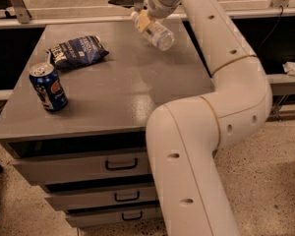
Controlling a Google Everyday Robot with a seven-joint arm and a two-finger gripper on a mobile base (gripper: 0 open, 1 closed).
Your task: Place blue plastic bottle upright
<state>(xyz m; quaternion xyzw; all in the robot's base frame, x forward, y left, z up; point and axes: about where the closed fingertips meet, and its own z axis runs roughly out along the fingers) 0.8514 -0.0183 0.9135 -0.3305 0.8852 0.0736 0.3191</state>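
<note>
Your gripper point(143, 19) was by the far edge of the bench point(137, 82), its jaws closed on the ribbed clear bottle point(157, 32), which was tilted. Smooth grey room lay open between it, the bag point(76, 50) and the can point(48, 86).

One soda can point(48, 87) and one snack bag point(77, 50) sit on the worktop point(137, 87), above three drawers point(88, 167). One gripper point(145, 20) clasps one blue plastic bottle point(160, 34) near the far edge.

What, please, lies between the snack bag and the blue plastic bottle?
Only bare tabletop, seen in the camera view; the end effector grips the tilted blue plastic bottle near the table's far edge.
</note>
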